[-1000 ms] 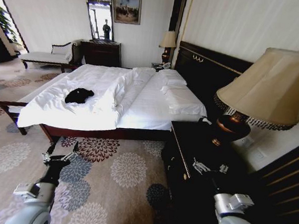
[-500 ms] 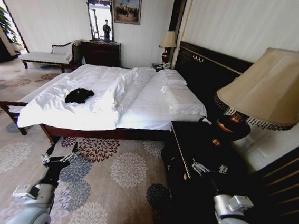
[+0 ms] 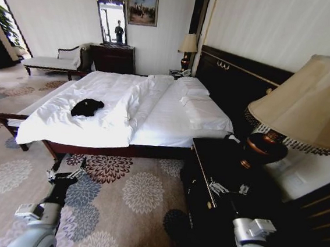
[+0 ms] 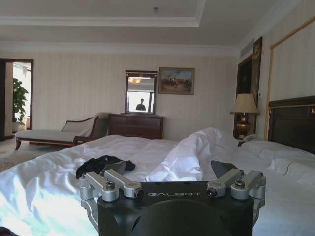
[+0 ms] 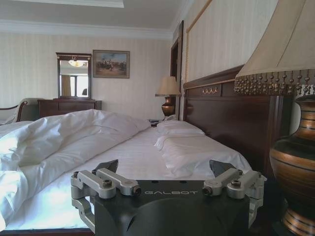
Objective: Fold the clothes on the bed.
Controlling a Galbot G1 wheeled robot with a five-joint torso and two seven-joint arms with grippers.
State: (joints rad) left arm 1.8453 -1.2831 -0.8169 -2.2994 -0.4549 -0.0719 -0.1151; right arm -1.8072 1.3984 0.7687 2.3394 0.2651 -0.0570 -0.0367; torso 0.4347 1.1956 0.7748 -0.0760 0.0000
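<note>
The clothes (image 3: 86, 106) lie as a crumpled black heap on the near left part of the bed (image 3: 153, 119), on its white duvet. In the left wrist view the clothes (image 4: 105, 164) show just beyond my left gripper (image 4: 169, 169), which is open and holds nothing. In the head view the left gripper (image 3: 67, 169) hangs low over the carpet, short of the bed's side rail. My right gripper (image 3: 228, 188) hovers over the dark nightstand. It is open and holds nothing, and it faces the pillows (image 5: 182, 147) in the right wrist view (image 5: 163, 168).
A dark nightstand (image 3: 208, 162) with a large shaded lamp (image 3: 310, 105) stands close on my right. Flowered carpet (image 3: 129, 193) lies between me and the bed. A white chaise (image 3: 49, 61) and a dark dresser with mirror (image 3: 112, 57) stand by the far wall.
The whole head picture has shifted a little, with the lamp and nightstand sliding right, so the camera moved. Both arms keep the same pose and the clothes lie as before.
</note>
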